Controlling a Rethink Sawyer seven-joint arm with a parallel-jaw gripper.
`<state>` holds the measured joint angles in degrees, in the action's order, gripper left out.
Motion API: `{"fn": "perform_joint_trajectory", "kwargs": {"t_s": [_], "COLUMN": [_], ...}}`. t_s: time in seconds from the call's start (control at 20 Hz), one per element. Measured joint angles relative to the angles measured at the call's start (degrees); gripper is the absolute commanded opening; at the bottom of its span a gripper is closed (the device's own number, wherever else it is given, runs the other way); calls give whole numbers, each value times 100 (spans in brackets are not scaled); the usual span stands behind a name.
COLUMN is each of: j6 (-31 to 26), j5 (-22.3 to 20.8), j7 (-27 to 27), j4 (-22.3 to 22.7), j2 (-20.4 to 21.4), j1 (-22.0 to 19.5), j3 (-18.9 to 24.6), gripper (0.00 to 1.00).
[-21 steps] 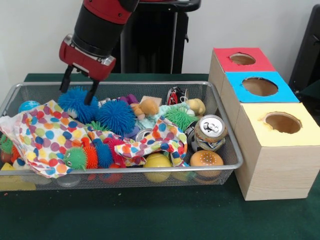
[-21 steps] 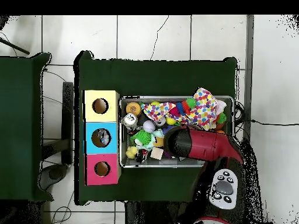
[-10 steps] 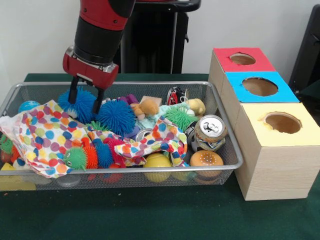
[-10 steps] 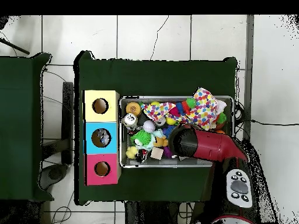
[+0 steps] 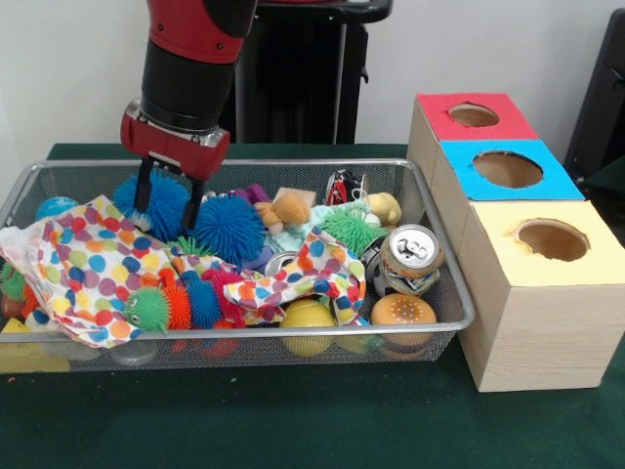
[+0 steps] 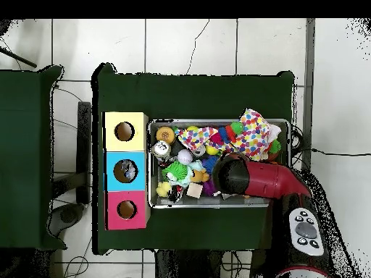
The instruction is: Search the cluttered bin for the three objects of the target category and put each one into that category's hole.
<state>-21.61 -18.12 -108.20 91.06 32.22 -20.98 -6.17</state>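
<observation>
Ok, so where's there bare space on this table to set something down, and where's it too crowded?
Free: the green table strip in front of the wire bin, and the stretch behind it in the overhead view. Crowded: the bin itself, packed with spiky balls, a dotted cloth and a can, with the gripper down over a blue spiky ball. The three boxes sit tight against the bin's side.

The dotted cloth (image 5: pixel 93 264) hides toys beneath it, and the arm (image 6: pixel 253 179) covers the bin's (image 6: pixel 217 123) corner overhead.
</observation>
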Motion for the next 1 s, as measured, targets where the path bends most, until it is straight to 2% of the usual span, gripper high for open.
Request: {"fn": "perform_joint_trajectory", "kwargs": {"t_s": [0.2, 0.6, 1.0], "j6": [5, 4, 32], "j5": [-112, -408, -725], "j7": [0, 0, 0], "j4": [0, -2, -2], "j2": [0, -77, -149], "j1": [-219, -925, -1258], "j3": [204, 687, 961], "gripper": [100, 100, 100]}}
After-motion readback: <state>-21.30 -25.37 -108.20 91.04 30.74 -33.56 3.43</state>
